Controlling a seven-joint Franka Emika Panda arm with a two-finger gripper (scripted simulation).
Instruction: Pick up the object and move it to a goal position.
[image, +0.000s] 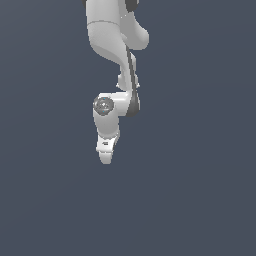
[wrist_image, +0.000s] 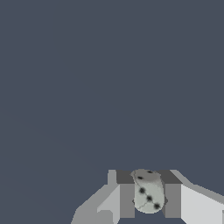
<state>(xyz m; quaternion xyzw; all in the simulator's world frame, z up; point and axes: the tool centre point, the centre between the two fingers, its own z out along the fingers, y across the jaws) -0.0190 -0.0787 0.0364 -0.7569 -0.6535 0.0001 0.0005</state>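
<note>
In the wrist view the object (wrist_image: 148, 192), a small pale grey-beige rounded lump with black dots, sits clamped between the two grey fingers (wrist_image: 127, 200). My gripper (wrist_image: 149, 202) is shut on it. In the exterior view the white gripper (image: 105, 158) points downward at the end of the arm, near the middle of the picture. The object is too small to make out there and is hidden between the finger tips.
The white arm (image: 112, 45) comes down from the top of the exterior view. A plain dark blue-grey background (image: 200, 175) fills everything else in both views. No other object shows.
</note>
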